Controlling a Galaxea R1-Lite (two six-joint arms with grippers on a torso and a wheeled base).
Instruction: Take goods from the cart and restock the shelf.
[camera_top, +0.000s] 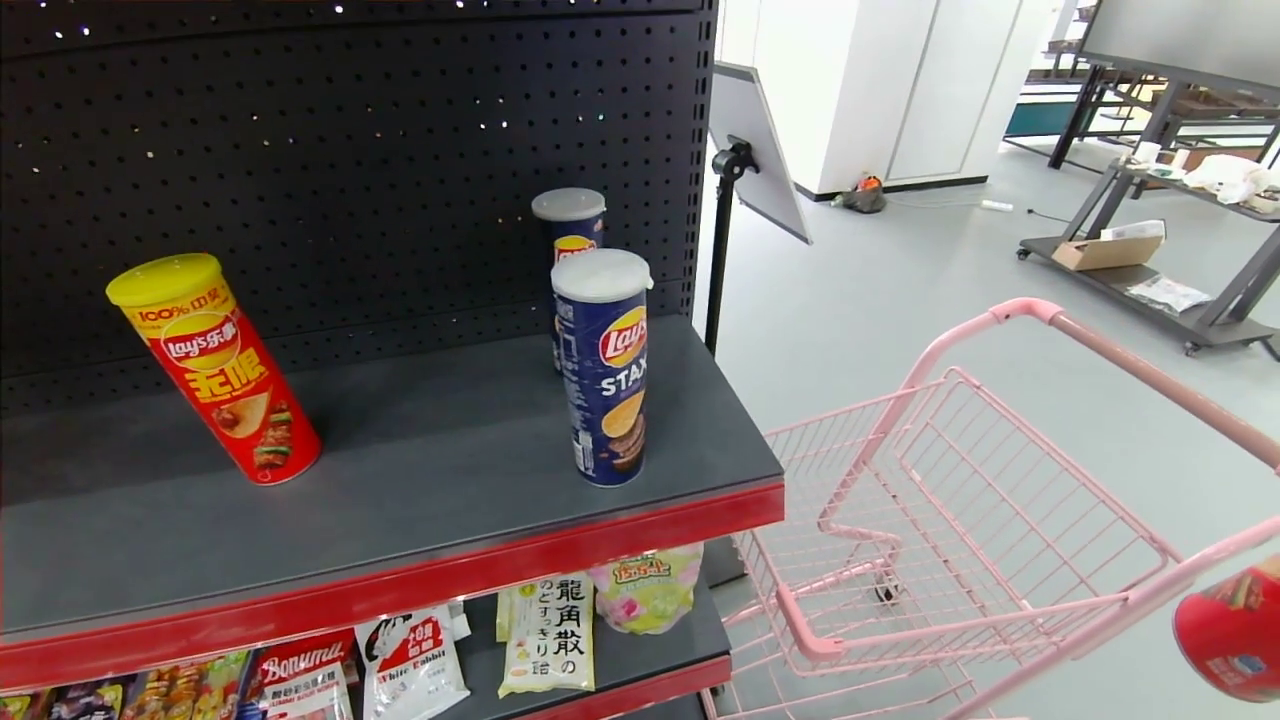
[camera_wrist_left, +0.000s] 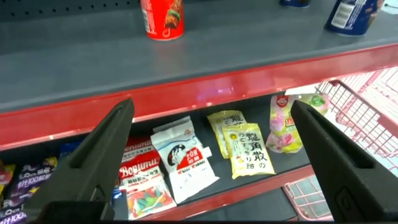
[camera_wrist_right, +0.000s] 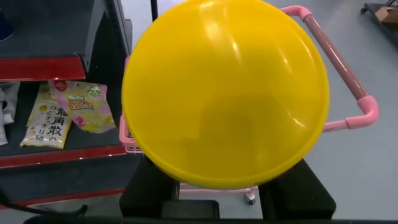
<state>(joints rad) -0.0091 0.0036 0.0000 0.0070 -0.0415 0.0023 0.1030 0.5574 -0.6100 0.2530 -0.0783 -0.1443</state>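
Note:
A red chips can with a yellow lid (camera_wrist_right: 225, 93) is gripped near its top by my right gripper (camera_wrist_right: 221, 198), whose fingers (camera_wrist_right: 152, 193) press its sides. The can's base (camera_top: 1230, 640) shows low on the right, beside the pink cart (camera_top: 1000, 470), whose basket looks empty. On the grey shelf (camera_top: 450, 470) stand a matching red can (camera_top: 215, 370) on the left and two blue cans, one in front (camera_top: 607, 370) and one behind (camera_top: 568, 225). My left gripper (camera_wrist_left: 211, 143) is open, below the shelf's red front edge (camera_wrist_left: 205, 93), facing the lower shelf.
Snack bags (camera_top: 545, 635) lie along the lower shelf (camera_wrist_left: 292, 171). A white board on a black stand (camera_top: 760, 150) stands just right of the shelf. A wheeled metal rack (camera_top: 1150, 260) stands farther back on the right, with open grey floor around the cart.

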